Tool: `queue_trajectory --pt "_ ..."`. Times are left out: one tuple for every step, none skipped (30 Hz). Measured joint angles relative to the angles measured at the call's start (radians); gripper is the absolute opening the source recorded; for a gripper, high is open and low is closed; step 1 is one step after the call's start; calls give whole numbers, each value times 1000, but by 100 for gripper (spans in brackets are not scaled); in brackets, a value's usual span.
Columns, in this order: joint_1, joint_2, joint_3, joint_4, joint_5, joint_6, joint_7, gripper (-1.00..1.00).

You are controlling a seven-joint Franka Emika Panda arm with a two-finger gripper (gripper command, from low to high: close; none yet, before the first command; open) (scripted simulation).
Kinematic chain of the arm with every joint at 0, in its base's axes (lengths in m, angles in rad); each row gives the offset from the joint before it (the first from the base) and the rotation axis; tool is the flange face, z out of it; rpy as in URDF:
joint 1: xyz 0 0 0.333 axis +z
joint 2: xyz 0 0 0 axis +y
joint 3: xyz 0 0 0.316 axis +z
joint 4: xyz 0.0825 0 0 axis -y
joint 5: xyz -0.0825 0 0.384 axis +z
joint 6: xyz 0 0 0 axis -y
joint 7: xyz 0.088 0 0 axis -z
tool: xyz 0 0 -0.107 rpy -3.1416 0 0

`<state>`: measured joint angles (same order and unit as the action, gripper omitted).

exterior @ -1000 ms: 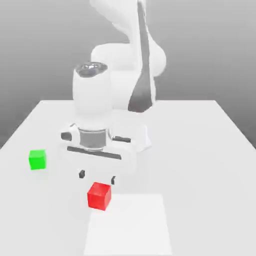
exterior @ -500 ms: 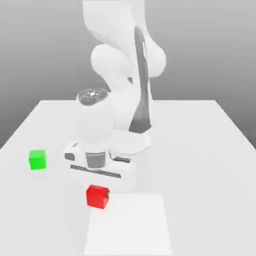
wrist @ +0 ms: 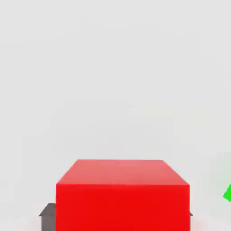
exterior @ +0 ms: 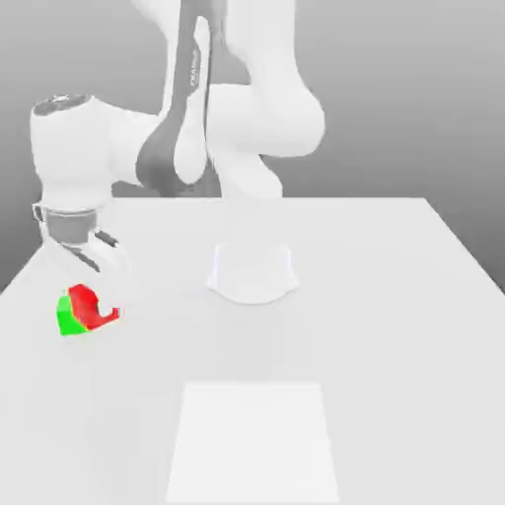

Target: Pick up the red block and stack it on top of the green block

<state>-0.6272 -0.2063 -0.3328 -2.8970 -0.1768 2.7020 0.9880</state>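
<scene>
Gripper [exterior: 96, 314] of the white Panda arm [exterior: 178, 148] hangs low over the white table [exterior: 375, 325], on the exterior view's left side, and it is pinching the small glossy red cube [exterior: 90, 304] between its two fingers. In the hand view the same red cube [wrist: 122, 194] sits close before the camera, with a dark grey finger pad [wrist: 47, 215] touching its side at the lower edge, so the cube is clamped and not free.

The small bright green cube [exterior: 67, 318] is the landmark here. In the exterior view the red cube overlaps it: the red cube covers the upper part and the side of the green cube that faces the exterior view's right, and it looks tilted, not square to the green one. Whether the red cube already rests on the green cube or is a little above it, I cannot tell. In the hand view a small green corner [wrist: 228, 194] of this cube shows beside the red cube, apart from it.

From the green cube toward the exterior view's right, well apart, stands the round white base of the arm [exterior: 252, 273]. A paler square patch [exterior: 254, 442] lies on the table nearer to the camera than the green cube, also toward the exterior view's right.
</scene>
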Motion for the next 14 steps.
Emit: queue_trajectory --pt "-41 -11 -26 0 -13 -10 9 -100" --pt "-81 -21 -51 0 -24 -20 18 -100" --pt "-122 -31 -76 -1 -36 -29 26 -100" --pt "-135 -19 -92 0 -31 -19 23 -100" --pt "-135 2 -104 1 -18 2 14 -100" --pt "-129 30 -113 2 2 28 0 -100" --pt "-119 62 -120 3 27 58 -17 -100" --pt "-109 95 -124 4 59 89 -39 -100" --pt "-99 130 -125 5 97 122 -65 -100" --pt "-89 167 -118 5 142 154 -97 -100" --pt "-84 204 -115 6 197 187 -135 -100" --pt "-82 234 -103 7 246 213 -169 100" --pt "-77 234 -103 7 246 213 -169 100" --pt "-79 234 -103 7 246 213 -169 100"
